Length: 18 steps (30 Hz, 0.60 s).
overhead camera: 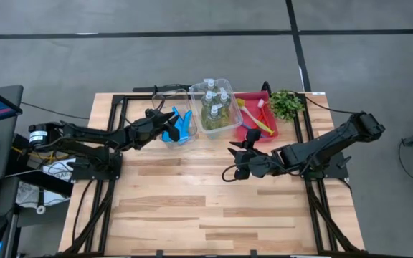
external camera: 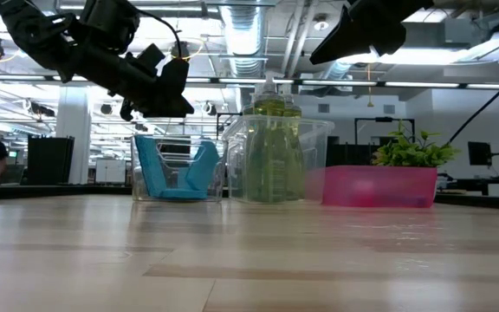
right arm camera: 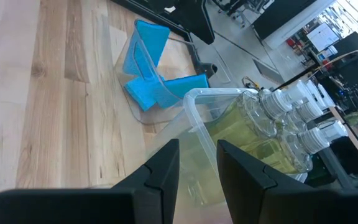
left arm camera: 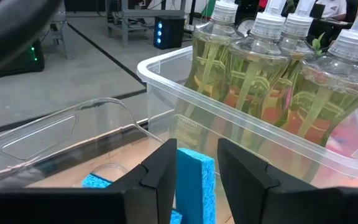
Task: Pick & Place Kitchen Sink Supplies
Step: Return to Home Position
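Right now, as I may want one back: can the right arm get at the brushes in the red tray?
Probably yes: the right claw hangs open near the red tray, and the brushes lie uncovered in it.

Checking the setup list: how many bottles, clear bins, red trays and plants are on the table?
Bottles: 4
Clear bins: 2
Red tray: 1
Plant: 1
Total: 8
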Each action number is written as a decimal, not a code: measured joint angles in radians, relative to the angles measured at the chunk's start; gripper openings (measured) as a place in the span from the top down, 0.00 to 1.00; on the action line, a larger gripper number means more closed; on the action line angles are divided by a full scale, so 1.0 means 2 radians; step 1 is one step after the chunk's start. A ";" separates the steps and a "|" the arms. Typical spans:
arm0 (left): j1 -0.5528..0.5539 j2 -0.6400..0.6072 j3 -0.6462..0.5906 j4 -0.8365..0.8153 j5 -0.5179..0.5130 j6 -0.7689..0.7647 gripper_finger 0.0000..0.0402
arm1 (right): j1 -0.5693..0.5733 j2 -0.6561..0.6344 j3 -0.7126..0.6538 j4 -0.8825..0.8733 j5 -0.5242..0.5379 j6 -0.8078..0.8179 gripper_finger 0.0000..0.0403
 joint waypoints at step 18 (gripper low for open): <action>-0.025 -0.039 0.000 0.010 0.000 0.047 0.71 | 0.000 0.000 0.000 -0.001 0.001 -0.055 0.75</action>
